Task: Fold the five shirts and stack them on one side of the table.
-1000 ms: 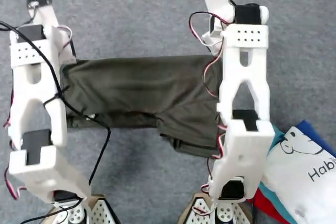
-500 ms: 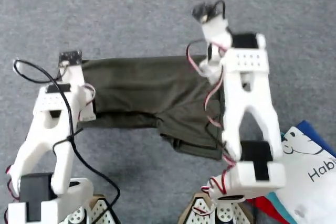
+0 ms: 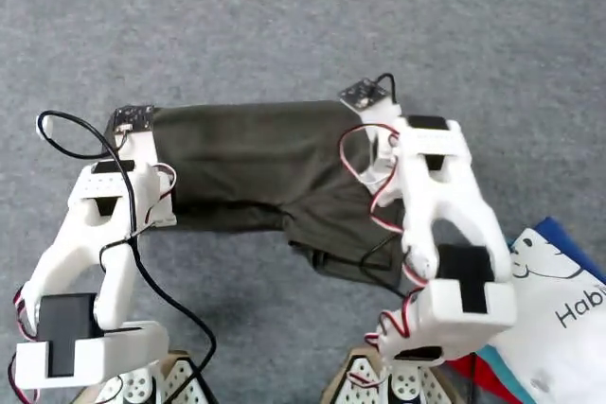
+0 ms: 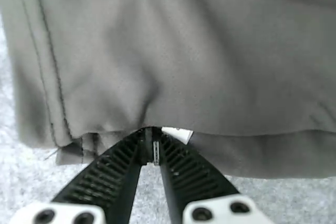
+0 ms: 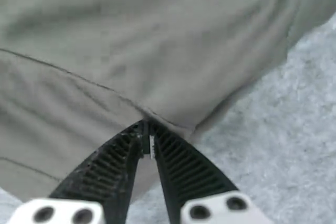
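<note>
Your left gripper (image 4: 152, 138) had its fingers shut but empty at the edge of the olive shirt (image 3: 256, 163). Your right gripper (image 5: 146, 129) had its fingers closed on nothing, just above the shirt's other end. The shirt lay partly folded on the grey surface (image 3: 284, 35), held by neither arm.

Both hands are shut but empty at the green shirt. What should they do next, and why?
Probably open and grasp the shirt's edge, then lift together and carry it across, making a fold. The left hand and right hand are each shut but empty at the olive shirt, which lies spread out.
</note>
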